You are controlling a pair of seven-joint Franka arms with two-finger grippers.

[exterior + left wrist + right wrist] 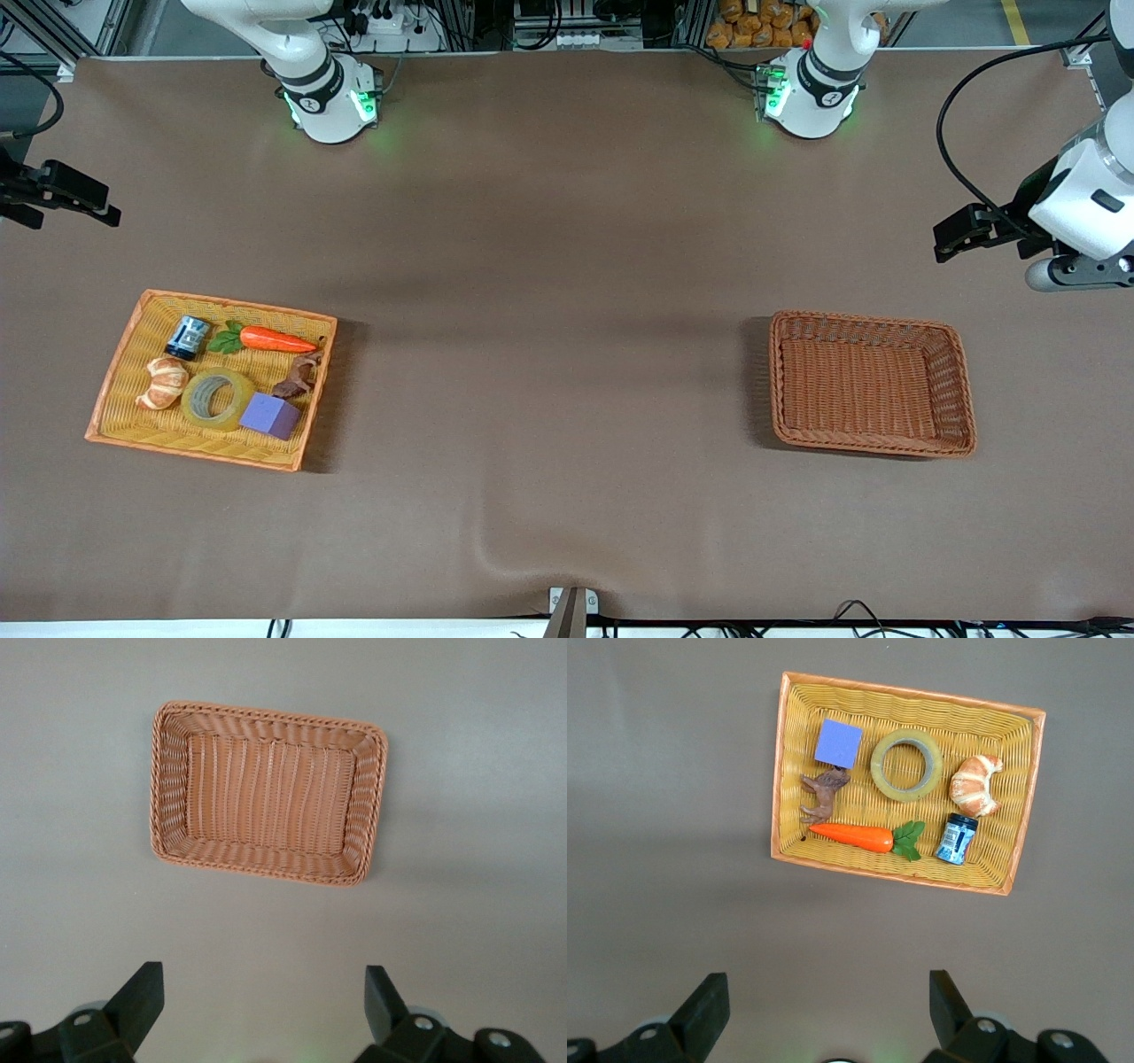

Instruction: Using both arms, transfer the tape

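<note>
Front view showed a brown table (567,266) with both arms drawn back and waiting, each held high over its own end. The left arm (1085,190) came in at the three o'clock edge, and its left gripper (961,232) hung over bare table near the brown wicker basket (873,443); in the left wrist view the fingers (137,997) stood wide apart with nothing between them, over the table just short of that basket (168,771). The right gripper (66,197) showed at the nine o'clock edge, over bare table near the yellow wicker tray (115,394); in the right wrist view its fingers (700,1005) were likewise spread and held nothing, above the table beside the tray (780,762).

The brown basket lay toward the left arm's end. The orange-rimmed tray lay toward the right arm's end, well apart from it.

The tape (218,399) lay flat in the tray, in the half nearer the front camera. From it, the purple cube (271,416) sat touching at four o'clock, the croissant (163,383) close by at nine o'clock, the carrot (266,338) at one o'clock, the brown animal figurine (299,376) at two o'clock, and the small dark jar (188,338) at eleven o'clock.
</note>
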